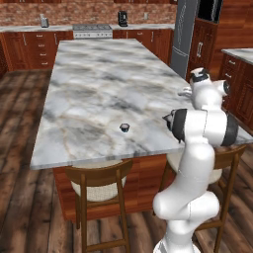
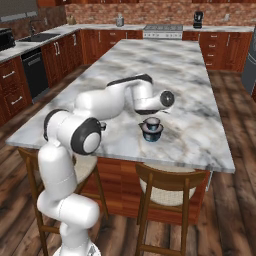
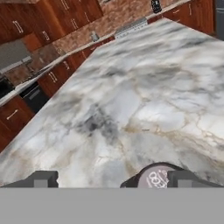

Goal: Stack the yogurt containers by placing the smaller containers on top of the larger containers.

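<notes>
Now my end effector (image 3: 114, 179) stands wide open and holds nothing. Its two dark fingertips (image 3: 41, 179) sit low over the desk (image 2: 200, 75), pointed along the marble rather than down at it. Between them, close to the right-hand tip in the hand view, a pale cup top (image 3: 157, 177) with a dark rim peeks up at the bottom edge. So the cup lies just below and slightly to one side of my open jaws.

From the right base view, the bigger yogurt cup (image 2: 151, 132), squat and blue with a dark rim, stands upright near the front edge of the desk. The smaller yogurt cup (image 2: 152, 121) shows at its top. I cannot tell whether it rests on the bigger cup or stands just behind it. Both are round and upright, so neither has a long axis to line up with.

The desk is a long grey-veined marble island. Two wooden stools (image 2: 167, 185) are tucked under its near edge. Dark wood floor (image 1: 24, 123), red-brown cabinets (image 2: 65, 50), a stove (image 1: 92, 30) and a brick wall (image 2: 150, 10) surround it.
</notes>
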Controlling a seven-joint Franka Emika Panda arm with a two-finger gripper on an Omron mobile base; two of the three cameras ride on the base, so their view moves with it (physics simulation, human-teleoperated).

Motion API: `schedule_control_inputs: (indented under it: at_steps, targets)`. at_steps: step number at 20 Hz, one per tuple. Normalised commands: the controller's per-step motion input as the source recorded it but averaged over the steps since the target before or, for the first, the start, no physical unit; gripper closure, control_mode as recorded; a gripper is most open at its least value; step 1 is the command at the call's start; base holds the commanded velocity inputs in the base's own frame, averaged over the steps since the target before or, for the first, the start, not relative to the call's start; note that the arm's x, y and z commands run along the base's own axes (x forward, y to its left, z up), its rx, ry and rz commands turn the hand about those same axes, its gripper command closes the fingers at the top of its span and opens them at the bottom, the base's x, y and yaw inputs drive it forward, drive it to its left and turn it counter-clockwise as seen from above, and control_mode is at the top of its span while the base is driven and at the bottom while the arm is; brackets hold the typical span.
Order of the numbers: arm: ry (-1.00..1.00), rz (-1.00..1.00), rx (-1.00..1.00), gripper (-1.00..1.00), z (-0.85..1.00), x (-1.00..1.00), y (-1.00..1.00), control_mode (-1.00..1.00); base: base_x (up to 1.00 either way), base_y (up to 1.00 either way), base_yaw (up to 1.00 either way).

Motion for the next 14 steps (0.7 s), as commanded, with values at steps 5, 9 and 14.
schedule_control_inputs:
  at_steps: [5, 9, 14]
  targets:
    - [0.14, 0.05, -0.22, -1.00, 0.32, 0.00, 0.57, -1.00, 0.00, 0.00, 0.00]
    - [0.07, 0.07, -0.22, -1.00, 0.12, -0.14, 0.51, -1.00, 0.00, 0.00, 0.00]
    - [0.00, 0.10, -0.25, -1.00, -0.01, -0.32, 0.57, -1.00, 0.00, 0.00, 0.00]
